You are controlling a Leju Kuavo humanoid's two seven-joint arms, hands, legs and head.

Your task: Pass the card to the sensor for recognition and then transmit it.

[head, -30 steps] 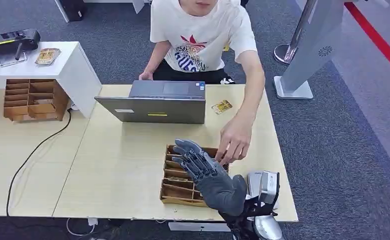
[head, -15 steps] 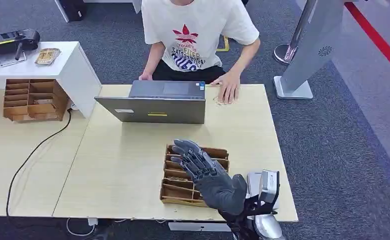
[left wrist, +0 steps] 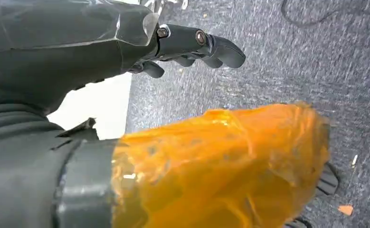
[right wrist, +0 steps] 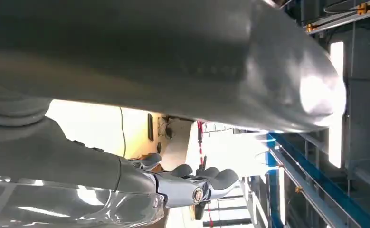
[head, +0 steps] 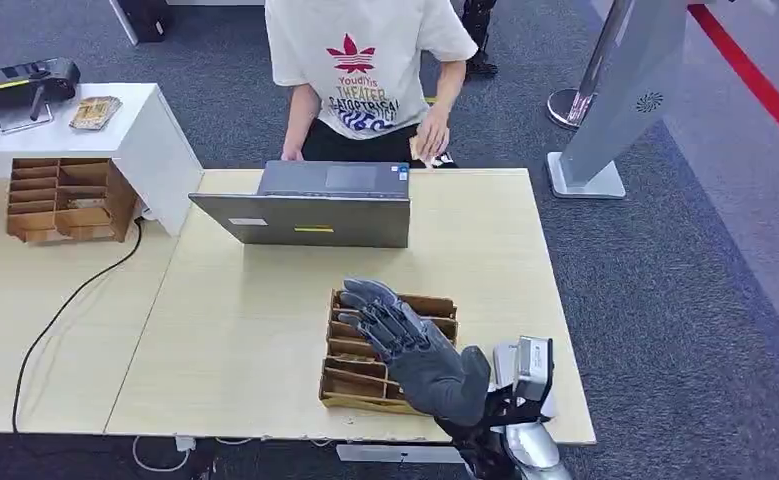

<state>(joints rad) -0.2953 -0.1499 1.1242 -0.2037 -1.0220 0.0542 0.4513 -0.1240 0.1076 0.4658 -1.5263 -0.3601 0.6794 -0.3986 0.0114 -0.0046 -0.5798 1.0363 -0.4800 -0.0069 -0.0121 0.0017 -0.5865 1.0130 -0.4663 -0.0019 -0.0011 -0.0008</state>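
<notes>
Right hand [head: 405, 345] hovered above wooden card tray [head: 345, 385], fingers [head: 370, 300] spread, empty; should lower slowly, pinch one card.

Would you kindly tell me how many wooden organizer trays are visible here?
2. One tray sits on the near table beneath the right hand; the other tray stands on the left table beside the white cabinet.

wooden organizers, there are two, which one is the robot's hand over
The wooden organizer near the front edge of the light table, in front of the laptop: the right hand hovers over it. The other organizer sits far left.
</notes>
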